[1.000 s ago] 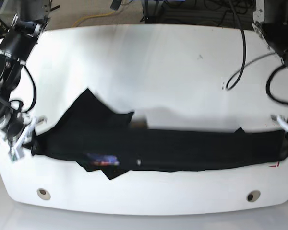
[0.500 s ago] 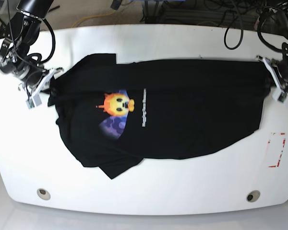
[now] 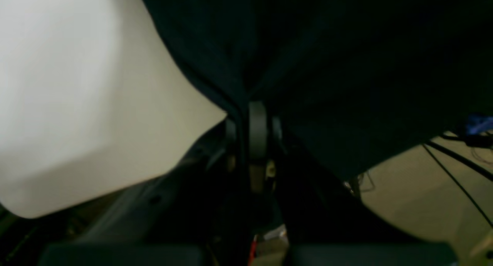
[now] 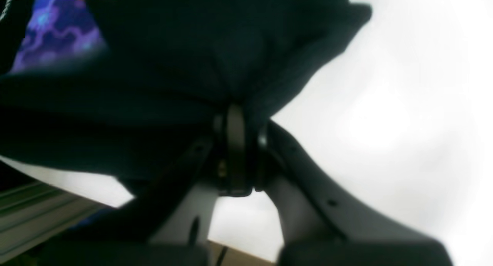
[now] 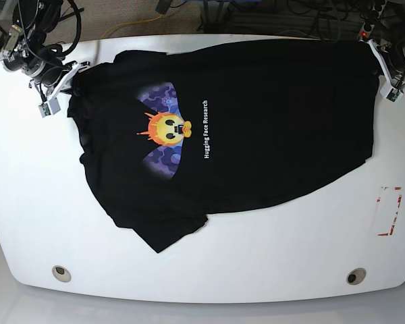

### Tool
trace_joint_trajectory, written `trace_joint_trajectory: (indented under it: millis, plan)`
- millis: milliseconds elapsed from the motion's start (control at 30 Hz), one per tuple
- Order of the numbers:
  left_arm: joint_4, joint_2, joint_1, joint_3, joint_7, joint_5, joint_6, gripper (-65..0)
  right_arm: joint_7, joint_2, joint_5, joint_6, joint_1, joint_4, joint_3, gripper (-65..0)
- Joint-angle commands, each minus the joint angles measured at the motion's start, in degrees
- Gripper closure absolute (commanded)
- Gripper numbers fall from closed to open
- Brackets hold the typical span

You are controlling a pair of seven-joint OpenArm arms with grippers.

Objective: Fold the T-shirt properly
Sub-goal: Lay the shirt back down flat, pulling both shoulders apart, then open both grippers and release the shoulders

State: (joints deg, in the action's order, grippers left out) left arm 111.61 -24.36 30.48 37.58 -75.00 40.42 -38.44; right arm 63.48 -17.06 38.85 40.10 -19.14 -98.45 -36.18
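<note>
The black T-shirt [image 5: 270, 135] lies spread on the white table [image 5: 256, 270] with its print up: an orange-yellow smiley [image 5: 167, 128] on a purple-blue patch, beside white lettering. My left gripper [image 5: 386, 73] is at the far right edge, shut on the shirt's corner there. My right gripper [image 5: 59, 91] is at the far left, shut on the cloth by a sleeve. In the left wrist view the left gripper [image 3: 248, 106] pinches a dark fold of the T-shirt [image 3: 346, 65]. The right wrist view shows the right gripper [image 4: 235, 110] pinching the T-shirt [image 4: 173, 65], with purple print at top left.
A red-marked rectangle [image 5: 390, 210] sits on the table at the right. Two round fittings [image 5: 61, 273] [image 5: 356, 276] lie near the front edge. Cables [image 5: 270, 13] run behind the table's far edge.
Both grippers have carried the shirt's edge from about the middle of the table to the far edge. The bunched strip has opened out flat with the print facing up.
</note>
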Motion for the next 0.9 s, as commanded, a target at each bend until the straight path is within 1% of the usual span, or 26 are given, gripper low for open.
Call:
trace_joint_trajectory:
  millis: [0,67,167,233,300,433,467,500,533,600,633,667,700,767,800,867]
  plan:
    - [0.17,-1.09,0.16,0.7,0.23,-2.67,0.15,-0.8,-1.02,-0.65,0.31,-0.1,0.19,-0.84,-1.31,-2.2]
    - [0.26,-0.04,0.16,0.97,0.23,-4.16,0.15,-0.8,-1.11,-0.48,0.31,-0.1,-1.04,-0.75,-2.63,-4.0]
    - [0.26,0.23,0.16,0.97,0.23,-6.71,0.15,-0.6,-1.2,0.75,0.31,-0.1,-1.92,-0.75,-3.33,-4.3]
    - [0.26,0.32,0.16,0.97,0.23,-7.94,-0.2,-0.6,-1.2,0.75,0.31,-0.1,-2.18,-0.75,-3.33,-4.3]
    - [0.26,0.32,0.16,0.97,0.23,-8.2,-1.56,-0.6,-1.2,0.75,0.31,-0.1,-3.06,-0.75,-3.33,-4.3]
    - [0.08,0.32,2.27,0.97,0.14,-8.29,-1.56,-1.3,-1.29,0.84,0.31,-0.1,-4.73,-0.75,-3.33,-5.1]
    - [0.08,0.32,2.36,0.53,0.23,-8.29,-1.56,-3.2,-1.29,0.84,0.31,-0.1,-4.82,-0.75,-3.33,-6.3]
    - [0.08,0.32,2.44,0.44,0.23,-8.29,-1.56,-6.5,-1.29,0.84,0.31,-0.1,-4.91,-0.75,-3.24,-9.7]
    - [0.08,0.4,2.44,0.44,0.14,-8.29,-1.56,-12.1,-1.29,0.93,0.31,-0.1,-5.0,-0.75,-3.33,-14.7]
    - [0.08,0.4,2.36,0.44,0.14,-8.2,-1.56,-25.6,-1.29,0.93,0.31,-0.1,-5.0,-0.84,-3.33,-27.3]
    - [0.08,0.4,2.18,0.53,0.14,-8.2,-1.56,-30.7,-1.29,1.02,0.4,-0.1,-5.0,-1.02,-3.33,-32.2]
    - [0.08,0.49,2.09,0.79,0.14,-8.12,-1.56,-37.2,-1.37,1.02,0.67,-0.1,-5.0,-1.19,-3.33,-38.4]
    - [0.08,0.93,1.74,0.88,0.23,-8.03,-1.56,-41.4,-1.37,1.1,0.84,-0.1,-4.82,-1.19,-3.42,-43.8]
    - [0.08,1.55,-0.11,0.97,0.23,-8.12,-1.56,-44.0,-1.37,1.45,0.67,-0.1,-4.29,-1.19,-3.42,-49.1]
    - [0.08,1.72,-1.51,0.97,-0.03,-8.2,-1.56,-43.6,-1.37,1.45,0.75,-0.1,-3.33,-1.19,-3.42,-50.4]
    - [0.08,1.81,-3.09,0.97,-0.12,-8.2,-1.56,-41.9,-1.37,1.45,0.84,-0.1,-2.45,-1.19,-3.42,-49.9]
